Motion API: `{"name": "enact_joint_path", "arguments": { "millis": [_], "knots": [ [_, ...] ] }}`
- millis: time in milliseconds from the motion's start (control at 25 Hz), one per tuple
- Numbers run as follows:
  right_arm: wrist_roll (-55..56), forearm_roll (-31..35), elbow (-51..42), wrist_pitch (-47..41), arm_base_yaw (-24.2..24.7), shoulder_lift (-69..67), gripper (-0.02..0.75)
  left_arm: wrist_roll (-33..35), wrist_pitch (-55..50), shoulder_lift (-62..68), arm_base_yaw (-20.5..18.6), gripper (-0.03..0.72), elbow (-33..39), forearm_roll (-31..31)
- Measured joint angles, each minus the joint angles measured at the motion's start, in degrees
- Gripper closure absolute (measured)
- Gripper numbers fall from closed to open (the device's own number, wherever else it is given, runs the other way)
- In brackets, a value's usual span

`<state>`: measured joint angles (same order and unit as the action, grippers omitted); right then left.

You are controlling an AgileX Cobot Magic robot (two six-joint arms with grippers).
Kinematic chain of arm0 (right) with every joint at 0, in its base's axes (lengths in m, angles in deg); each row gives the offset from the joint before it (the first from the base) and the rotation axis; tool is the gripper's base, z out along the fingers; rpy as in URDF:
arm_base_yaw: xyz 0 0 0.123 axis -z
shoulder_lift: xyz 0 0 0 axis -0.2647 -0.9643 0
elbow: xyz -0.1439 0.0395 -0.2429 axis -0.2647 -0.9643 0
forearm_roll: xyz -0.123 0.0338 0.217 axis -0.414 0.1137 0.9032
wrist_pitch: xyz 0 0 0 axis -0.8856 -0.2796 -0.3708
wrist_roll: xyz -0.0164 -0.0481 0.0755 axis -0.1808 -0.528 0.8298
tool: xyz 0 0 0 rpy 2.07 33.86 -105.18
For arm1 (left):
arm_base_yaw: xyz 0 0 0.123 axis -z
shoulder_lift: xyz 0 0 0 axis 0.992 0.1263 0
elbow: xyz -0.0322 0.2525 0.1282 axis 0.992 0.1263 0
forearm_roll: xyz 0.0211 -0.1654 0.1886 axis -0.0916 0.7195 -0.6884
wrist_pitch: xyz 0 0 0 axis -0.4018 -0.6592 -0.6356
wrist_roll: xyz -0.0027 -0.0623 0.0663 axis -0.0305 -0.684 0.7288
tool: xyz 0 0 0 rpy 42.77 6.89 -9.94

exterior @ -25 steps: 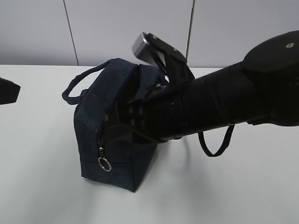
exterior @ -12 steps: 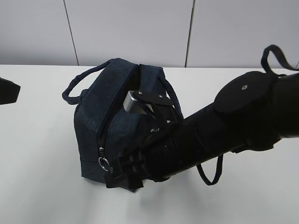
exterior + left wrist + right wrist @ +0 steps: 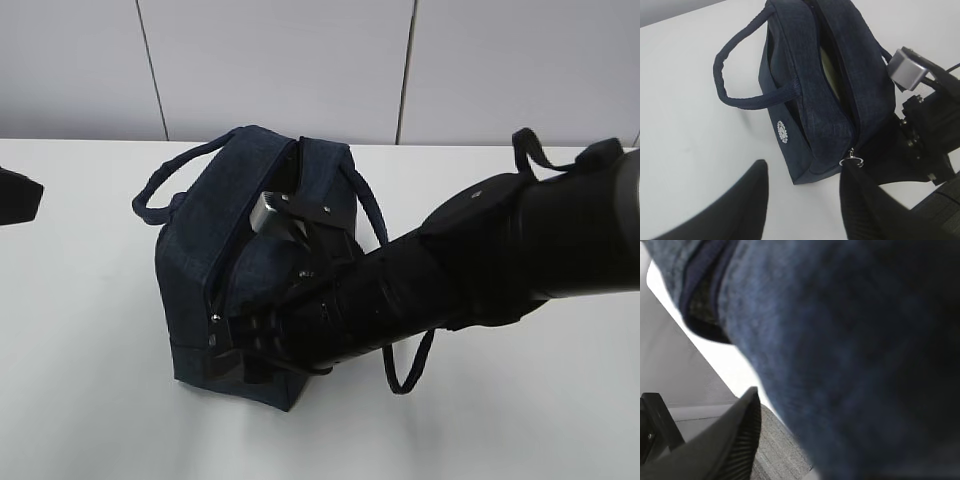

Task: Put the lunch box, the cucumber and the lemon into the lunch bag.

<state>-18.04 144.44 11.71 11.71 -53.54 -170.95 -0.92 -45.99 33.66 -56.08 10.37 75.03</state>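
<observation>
A dark navy lunch bag (image 3: 235, 270) stands at the centre left of the exterior frame on a white counter (image 3: 90, 400), its top zipper open along the ridge. The right arm (image 3: 470, 270) reaches in from the right edge and lies low across the bag's near side, its right gripper (image 3: 235, 352) pressed against the lower front corner of the bag; its jaws are released, and the right wrist camera is filled with blurred blue fabric. One looped handle (image 3: 165, 180) arches off the bag's upper left; the other runs down the bag's upper right side, behind the arm.

From the left wrist camera, the bag fills the upper middle of the frame, a round white logo (image 3: 783, 131) on its side and a metal ring pull (image 3: 852, 161) at the lower end of the zipper. A pale green surface (image 3: 827, 67) shows through the opening, too little of it to name. The left gripper (image 3: 805, 200) hovers at the bottom of the frame, jaws spread apart and holding nothing, the right-hand one just beside the ring pull.
</observation>
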Motion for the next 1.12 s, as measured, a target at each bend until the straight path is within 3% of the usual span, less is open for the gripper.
{"name": "enact_joint_path", "arguments": {
  "millis": [440, 720, 1120],
  "knots": [
    [-10.12, 12.98, 0.47, 2.22, 0.00, -1.07, 0.391, -0.04, -0.43, 0.00, 0.00, 0.367, 0.00, 0.00],
    [-13.05, 15.26, 0.47, 1.67, 0.00, -1.15, 0.507, -0.04, -0.71, 0.00, 0.00, 0.367, 0.00, 0.00],
    [-15.55, 18.29, 0.58, -3.63, -0.10, -3.95, 0.514, -0.04, -0.97, 0.00, 0.00, 0.367, 0.00, 0.00]
  ]
}}
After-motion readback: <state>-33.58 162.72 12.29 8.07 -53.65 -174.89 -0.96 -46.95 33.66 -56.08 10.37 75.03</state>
